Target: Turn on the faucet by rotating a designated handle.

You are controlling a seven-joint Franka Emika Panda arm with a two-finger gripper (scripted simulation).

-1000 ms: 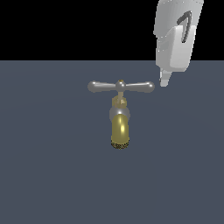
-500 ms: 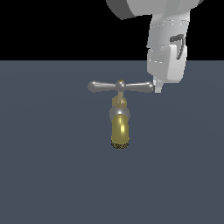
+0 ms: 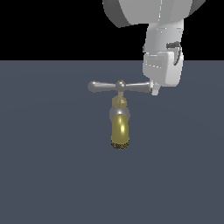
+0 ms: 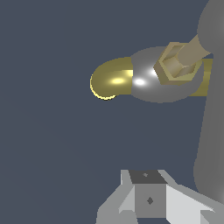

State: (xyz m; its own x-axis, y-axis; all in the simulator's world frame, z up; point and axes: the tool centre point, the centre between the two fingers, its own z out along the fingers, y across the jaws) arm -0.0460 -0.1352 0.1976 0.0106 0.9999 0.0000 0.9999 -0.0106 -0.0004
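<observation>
Shiny brass-yellow curved faucet [image 3: 120, 131] with a silver collar and brass hexagonal stem. Slim silver-grey metal crossbar handle [image 3: 105, 86], small brass cap at centre. Pale white-grey claw [image 3: 155, 91] on a white-grey arm. Flat slate-blue bench [image 3: 48, 175], unpatterned. Plain black backdrop.

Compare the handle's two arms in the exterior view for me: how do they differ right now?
On the handle, the arm toward the exterior view's left is fully visible and ends in a free rounded knob, with nothing near it. The arm toward the exterior view's right has its tip hidden behind the gripper, which sits at that end. Both are slim, silver-grey and lie level, in line across the brass cap.
</observation>
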